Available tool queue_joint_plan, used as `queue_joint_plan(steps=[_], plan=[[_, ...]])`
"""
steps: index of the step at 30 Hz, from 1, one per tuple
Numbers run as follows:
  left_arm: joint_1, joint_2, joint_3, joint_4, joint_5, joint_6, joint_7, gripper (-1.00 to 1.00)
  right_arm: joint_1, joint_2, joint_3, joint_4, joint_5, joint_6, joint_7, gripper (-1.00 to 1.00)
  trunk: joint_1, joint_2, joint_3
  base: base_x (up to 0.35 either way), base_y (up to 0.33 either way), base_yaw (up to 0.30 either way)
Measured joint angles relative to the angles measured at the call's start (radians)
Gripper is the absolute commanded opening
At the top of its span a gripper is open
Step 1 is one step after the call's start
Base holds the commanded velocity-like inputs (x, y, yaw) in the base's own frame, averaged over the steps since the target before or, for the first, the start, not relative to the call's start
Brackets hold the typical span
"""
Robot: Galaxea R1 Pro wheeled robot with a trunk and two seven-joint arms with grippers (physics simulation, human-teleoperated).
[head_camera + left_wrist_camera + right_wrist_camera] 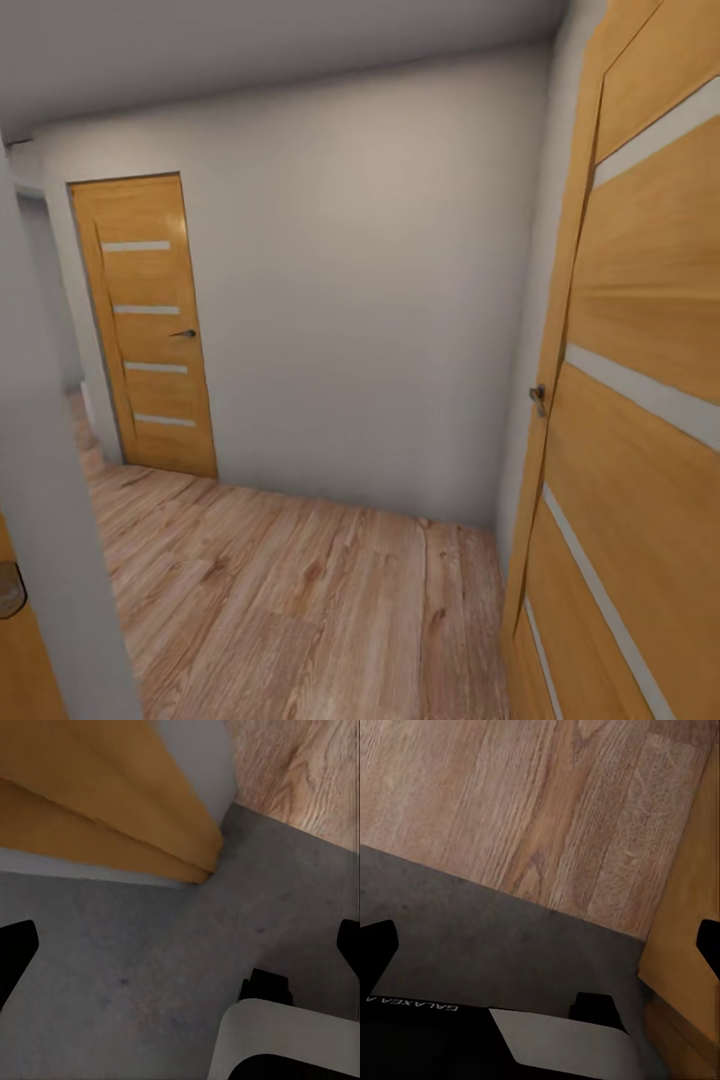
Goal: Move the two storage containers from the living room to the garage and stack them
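The two storage containers are out of view. My left gripper [180, 949] hangs open over the dark-grey concrete floor [112, 975], its black fingertips [15, 952] far apart with nothing between them. My right gripper [540, 945] is open too, above the line where the concrete floor [472, 937] meets light wood planks [532, 802]. I am in a doorway that leads into a hallway with a light wood-plank floor [290, 600].
An open wooden door [640, 380] stands close on my right, with its lower edge [682, 945] near the right gripper. A white door frame [50, 500] is close on my left. Ahead are a white wall [360, 300] and a shut wooden door [150, 330].
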Motion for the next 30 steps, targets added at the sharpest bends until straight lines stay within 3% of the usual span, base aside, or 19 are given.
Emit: queue_joint_plan(steps=[10, 16, 30], plan=[[0.0, 0.0, 0.0, 0.0, 0.001, 0.0, 0.0, 1.0, 0.0, 0.0, 0.0, 0.0, 0.0, 0.0, -0.001, 1.0, 0.0, 0.0, 0.0, 0.0, 0.0, -0.279], [0.0, 0.001, 0.001, 0.0, 0.002, 0.001, 0.0, 1.0, 0.0, 0.0, 0.0, 0.0, 0.0, 0.0, -0.001, 1.0, 0.0, 0.0, 0.0, 0.039, 0.012, -0.09], [0.0, 0.003, 0.002, 0.0, 0.004, 0.002, 0.0, 1.0, 0.0, 0.002, 0.0, 0.0, 0.001, 0.0, -0.001, 1.0, -0.001, 0.0, 0.0, 0.307, 0.087, -0.003]])
